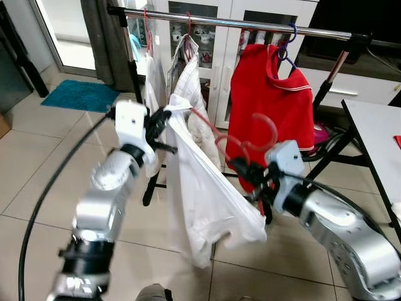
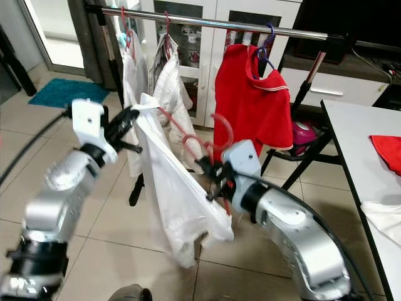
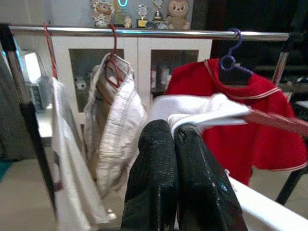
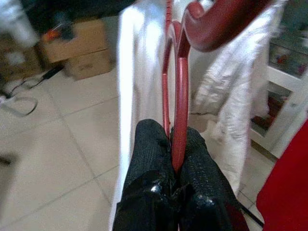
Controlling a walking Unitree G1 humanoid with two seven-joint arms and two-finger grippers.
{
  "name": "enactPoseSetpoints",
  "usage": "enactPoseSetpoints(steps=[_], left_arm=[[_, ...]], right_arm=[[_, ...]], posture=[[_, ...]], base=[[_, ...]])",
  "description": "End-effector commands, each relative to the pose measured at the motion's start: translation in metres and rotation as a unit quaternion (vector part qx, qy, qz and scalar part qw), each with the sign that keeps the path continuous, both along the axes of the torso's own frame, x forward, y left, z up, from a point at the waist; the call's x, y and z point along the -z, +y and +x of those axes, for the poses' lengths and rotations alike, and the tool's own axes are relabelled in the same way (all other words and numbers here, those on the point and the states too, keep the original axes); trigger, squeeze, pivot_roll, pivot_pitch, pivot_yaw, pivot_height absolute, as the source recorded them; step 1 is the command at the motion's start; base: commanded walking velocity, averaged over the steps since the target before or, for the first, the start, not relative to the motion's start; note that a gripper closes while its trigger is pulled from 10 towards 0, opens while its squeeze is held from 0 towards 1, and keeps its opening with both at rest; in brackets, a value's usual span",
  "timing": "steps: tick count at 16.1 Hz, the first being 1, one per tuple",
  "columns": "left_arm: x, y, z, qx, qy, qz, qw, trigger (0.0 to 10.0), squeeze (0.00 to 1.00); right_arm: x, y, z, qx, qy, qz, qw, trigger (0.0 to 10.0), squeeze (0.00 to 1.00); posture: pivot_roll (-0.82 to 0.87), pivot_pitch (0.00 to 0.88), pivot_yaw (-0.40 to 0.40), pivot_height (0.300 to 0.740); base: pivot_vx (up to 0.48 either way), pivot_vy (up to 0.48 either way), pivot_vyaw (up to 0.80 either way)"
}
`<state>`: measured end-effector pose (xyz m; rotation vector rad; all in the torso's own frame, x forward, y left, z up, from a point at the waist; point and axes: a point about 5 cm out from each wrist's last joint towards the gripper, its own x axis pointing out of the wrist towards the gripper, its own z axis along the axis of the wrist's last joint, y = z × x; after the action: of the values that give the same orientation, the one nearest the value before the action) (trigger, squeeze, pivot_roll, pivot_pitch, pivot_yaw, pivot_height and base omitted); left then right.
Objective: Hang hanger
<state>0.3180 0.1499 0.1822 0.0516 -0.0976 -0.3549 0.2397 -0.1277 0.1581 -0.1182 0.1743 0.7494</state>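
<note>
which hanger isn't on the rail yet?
The red hanger carrying the white garment. The right gripper pinches its frame and the left gripper grips the cloth; the other hangers hook over the rail.

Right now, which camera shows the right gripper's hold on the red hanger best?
The right wrist view: the right gripper pinches the red hanger close up. The eye views show its hook and the white shirt; the left wrist view shows one arm.
</note>
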Motion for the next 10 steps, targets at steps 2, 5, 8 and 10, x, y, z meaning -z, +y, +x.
enactPoseSetpoints(steps=[2, 5, 8, 10], left_arm=[[0.000, 0.009, 0.001, 0.018, 0.014, 0.061, 0.998, 0.0, 0.00], [-0.004, 0.024, 0.007, -0.062, -0.008, 0.057, 0.996, 0.0, 0.00], [-0.041, 0.043, 0.013, -0.090, -0.086, 0.017, 0.992, 0.0, 0.00], [-0.052, 0.059, 0.018, -0.110, -0.095, -0.016, 0.989, 0.0, 0.00]], right_arm=[[0.001, -0.010, -0.002, 0.011, 0.013, -0.010, 1.000, 0.0, 0.00], [0.006, -0.015, -0.008, -0.009, 0.032, -0.052, 0.998, 0.0, 0.00], [0.024, -0.027, -0.023, -0.049, 0.073, -0.119, 0.989, 0.0, 0.00], [0.024, -0.028, -0.028, -0.071, 0.083, -0.127, 0.986, 0.0, 0.00]], posture=[[-0.04, 0.000, -0.007, 0.740], [-0.04, 0.004, -0.012, 0.740], [-0.04, 0.010, -0.014, 0.740], [-0.04, 0.011, -0.013, 0.740]], base=[[0.000, 0.000, 0.00], [0.000, 0.000, 0.00], [0.000, 0.000, 0.00], [0.000, 0.000, 0.00]])
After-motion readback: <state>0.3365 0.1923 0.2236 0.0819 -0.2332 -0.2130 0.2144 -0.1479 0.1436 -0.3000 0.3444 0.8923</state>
